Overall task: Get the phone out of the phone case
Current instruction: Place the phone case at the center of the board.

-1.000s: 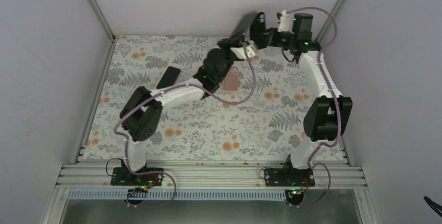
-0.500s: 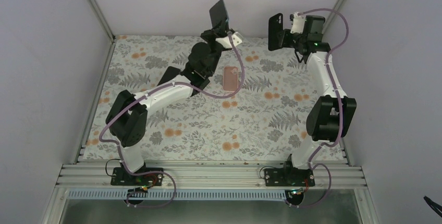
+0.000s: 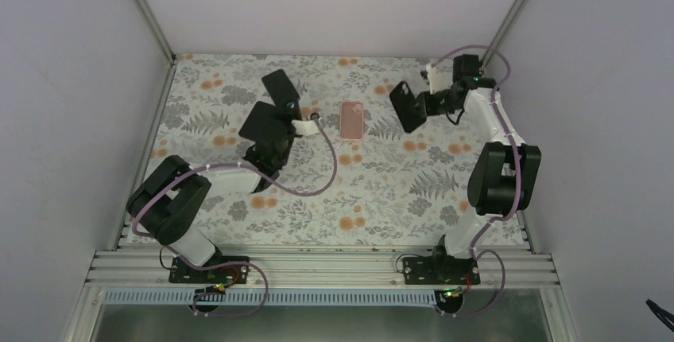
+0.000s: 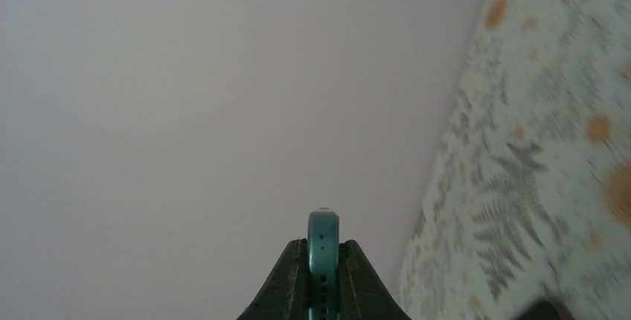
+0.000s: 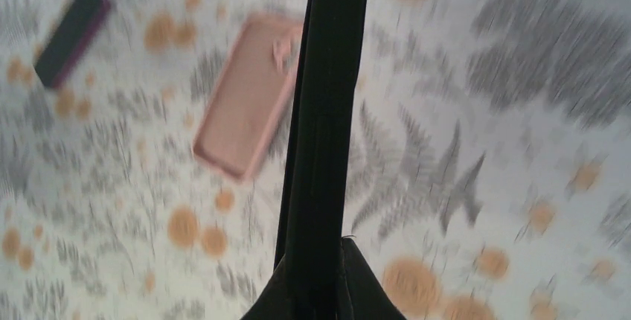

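The pale pink phone case (image 3: 351,120) lies flat on the floral table, free of both grippers; it also shows in the right wrist view (image 5: 249,97). My left gripper (image 3: 282,107) is shut on a thin teal-edged phone (image 4: 324,257), seen as a dark slab (image 3: 280,87) held up left of the case. My right gripper (image 3: 417,103) is shut on a black slab (image 3: 404,107), edge-on in its wrist view (image 5: 324,134), held above the table right of the case.
Another black slab (image 3: 253,123) lies on the table by the left wrist, also seen in the right wrist view (image 5: 71,33). Grey walls with metal corner posts close in the back and sides. The floral cloth (image 3: 358,199) covers the table.
The grippers were close together above the case, then swung apart, each holding a slab. Now the left has pulled back to the left and lower, and the right has dropped toward the table.
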You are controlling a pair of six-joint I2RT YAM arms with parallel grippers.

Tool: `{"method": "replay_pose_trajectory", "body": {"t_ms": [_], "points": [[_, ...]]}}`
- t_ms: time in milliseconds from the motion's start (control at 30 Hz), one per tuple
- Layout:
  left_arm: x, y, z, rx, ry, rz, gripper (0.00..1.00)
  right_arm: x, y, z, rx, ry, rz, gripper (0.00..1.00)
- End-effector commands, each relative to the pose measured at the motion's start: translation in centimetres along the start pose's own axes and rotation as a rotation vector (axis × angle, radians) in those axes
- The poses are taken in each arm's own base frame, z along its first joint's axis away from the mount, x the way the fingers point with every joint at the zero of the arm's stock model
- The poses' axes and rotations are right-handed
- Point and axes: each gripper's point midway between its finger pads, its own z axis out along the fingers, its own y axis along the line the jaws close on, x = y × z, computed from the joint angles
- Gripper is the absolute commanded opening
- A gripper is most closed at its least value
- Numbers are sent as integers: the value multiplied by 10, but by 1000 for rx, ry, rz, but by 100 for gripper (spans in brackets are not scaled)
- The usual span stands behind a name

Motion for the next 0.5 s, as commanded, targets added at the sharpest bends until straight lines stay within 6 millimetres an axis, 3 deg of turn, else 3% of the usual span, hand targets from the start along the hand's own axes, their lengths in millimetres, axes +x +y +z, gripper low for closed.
{"method": "replay_pose_trajectory", "body": {"t_ms": [0,100,333,467], "points": [[24,0,-32,-62,28,53,2,74,6,8,-62,215,-28,3],[41,-28,-45,-15,60,65,2,115,1,21,-64,316,10,4],[53,-86,-63,125,66,111,2,161,-27,42,33,447,88,5],[52,-124,-74,259,39,146,3,173,-37,47,75,488,109,28]]}}
